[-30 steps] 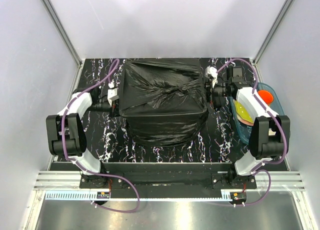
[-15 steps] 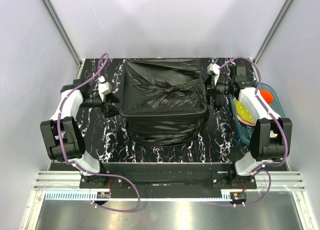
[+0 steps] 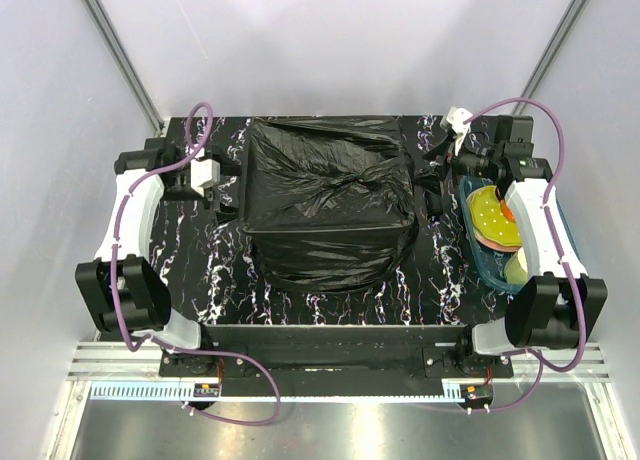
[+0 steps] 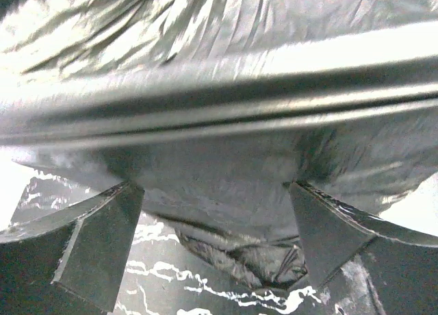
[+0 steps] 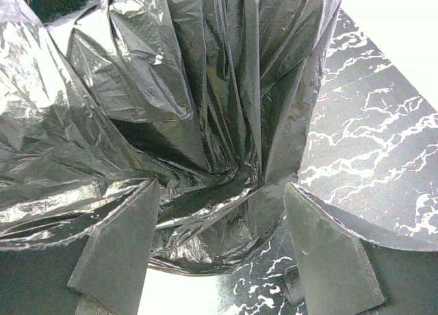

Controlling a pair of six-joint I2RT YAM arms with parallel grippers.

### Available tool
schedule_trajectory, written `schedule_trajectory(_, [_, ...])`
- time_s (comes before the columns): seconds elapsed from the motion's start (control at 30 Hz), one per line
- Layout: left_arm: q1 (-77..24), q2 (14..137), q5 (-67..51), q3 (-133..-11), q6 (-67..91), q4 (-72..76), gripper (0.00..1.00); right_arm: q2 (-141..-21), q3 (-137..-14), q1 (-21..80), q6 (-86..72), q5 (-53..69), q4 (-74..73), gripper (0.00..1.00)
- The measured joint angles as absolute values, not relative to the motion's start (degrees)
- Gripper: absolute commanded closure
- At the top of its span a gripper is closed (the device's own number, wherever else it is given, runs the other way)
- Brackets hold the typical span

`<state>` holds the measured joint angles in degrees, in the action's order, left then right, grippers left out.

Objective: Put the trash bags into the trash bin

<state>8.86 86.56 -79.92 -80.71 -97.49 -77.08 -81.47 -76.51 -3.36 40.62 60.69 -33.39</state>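
Black marble tabletop [image 3: 440, 270] under wrinkly black plastic bag [image 3: 325, 200].
Left gripper [image 4: 213, 189] at its 9 o'clock, right gripper [image 5: 222, 186] at 3, jaws wide.

Shallow blue tray [image 3: 478, 252], which I see just beside the right gripper [image 3: 430, 188] on its outer side, carrying a yellow plate [image 3: 490, 218] and a pale round item [image 3: 520, 268]; black white-veined surface [image 3: 330, 302] beneath.
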Motion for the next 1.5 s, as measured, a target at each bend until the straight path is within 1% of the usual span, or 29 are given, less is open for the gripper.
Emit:
schedule_trajectory(0.03, [7.66, 86.56, -80.44, -81.01, -98.15, -77.25, 0.08, -81.60, -76.71, -3.29, 40.60, 60.84, -33.63, 0.21])
schedule_trajectory(0.13, [5.74, 86.74, -81.06, -81.62, -99.33, -77.78, 0.25, -82.76, -78.30, -2.74, 40.05, 61.19, -34.35, 0.21])
schedule_trajectory(0.17, [5.34, 86.89, -81.10, -81.80, -99.66, -77.78, 0.40, -83.44, -79.00, -2.28, 39.94, 61.39, -34.28, 0.22])
schedule_trajectory(0.27, [4.73, 87.81, -81.65, -81.82, -101.32, -77.56, 0.58, -84.95, -79.70, 0.23, 39.07, 61.80, -33.71, 0.21])
schedule_trajectory(0.3, [4.51, 88.09, -81.71, -81.80, -101.75, -77.78, 0.70, -85.30, -79.70, 0.99, 38.61, 61.91, -33.52, 0.22])
schedule_trajectory(0.37, [4.14, 88.84, -81.80, -81.78, -102.65, -77.84, 0.81, -86.21, -79.70, 2.28, 37.65, 61.98, -32.53, 0.22])
schedule_trajectory(0.4, [4.14, 89.08, -81.82, -81.67, -102.98, -77.76, 1.00, -86.48, -79.70, 2.44, 37.34, 61.93, -32.32, 0.22])
schedule_trajectory(0.57, [4.10, 89.80, -82.21, -79.26, -104.71, -77.80, 1.00, -87.31, -79.70, 2.26, 35.07, 61.95, -30.33, 0.20])
schedule_trajectory(0.7, [4.10, 91.29, -82.35, -76.60, -105.41, -77.93, 1.00, -87.44, -79.46, 2.24, 34.15, 61.76, -28.95, 0.14])
schedule_trajectory(0.9, [5.45, 96.25, -81.56, -72.47, -107.09, -78.17, 1.00, -87.44, -79.05, 2.15, 32.27, 59.02, -28.21, 0.12])
schedule_trajectory(0.93, [5.91, 96.99, -81.21, -72.23, -107.22, -78.15, 0.99, -87.44, -79.18, 1.87, 31.68, 58.48, -28.38, 0.12])
schedule_trajectory(0.97, [6.42, 97.41, -80.95, -72.20, -107.26, -78.17, 0.82, -87.53, -79.55, 1.67, 31.16, 57.78, -28.77, 0.13])
schedule_trajectory(1.0, [6.90, 97.54, -80.77, -72.20, -107.11, -78.11, 0.72, -87.70, -80.20, 1.28, 30.89, 57.43, -29.58, 0.13])
schedule_trajectory(1.03, [7.57, 97.51, -80.71, -72.27, -106.74, -78.02, 0.64, -88.23, -82.02, 0.49, 30.46, 56.45, -30.85, 0.14])
schedule_trajectory(1.1, [8.82, 97.45, -80.53, -72.71, -105.67, -78.30, 0.57, -88.99, -85.32, -1.45, 30.11, 54.72, -32.93, 0.15])
schedule_trajectory(1.13, [9.61, 97.34, -80.29, -73.01, -104.75, -78.26, 0.56, -89.34, -87.70, -2.72, 30.04, 53.34, -34.70, 0.17])
schedule_trajectory(1.17, [10.52, 97.01, -80.09, -73.06, -104.09, -77.95, 0.54, -89.82, -91.07, -3.95, 30.02, 51.77, -36.93, 0.17])
schedule_trajectory(1.23, [12.32, 95.88, -79.40, -73.01, -102.10, -77.93, 0.52, -90.06, -96.57, -5.65, 30.09, 49.89, -40.34, 0.18])
schedule_trajectory(1.33, [14.37, 93.27, -78.78, -72.51, -98.89, -77.78, 0.49, -88.82, -102.43, -6.09, 29.23, 49.91, -42.78, 0.25])
schedule_trajectory(1.37, [14.83, 92.16, -78.74, -72.20, -97.62, -77.80, 0.49, -87.96, -103.72, -5.69, 28.42, 50.48, -43.33, 0.29])
schedule_trajectory(1.43, [15.09, 90.48, -78.98, -71.94, -94.54, -77.87, 0.49, -86.37, -106.28, -4.05, 26.61, 51.83, -44.60, 0.35])
schedule_trajectory(1.47, [14.92, 89.76, -79.37, -71.94, -92.18, -77.91, 0.49, -85.65, -107.37, -2.42, 25.67, 52.18, -45.04, 0.40])
schedule_trajectory(1.5, [14.61, 89.30, -79.57, -71.94, -90.50, -77.93, 0.49, -85.01, -108.27, -0.34, 24.82, 52.58, -45.34, 0.42])
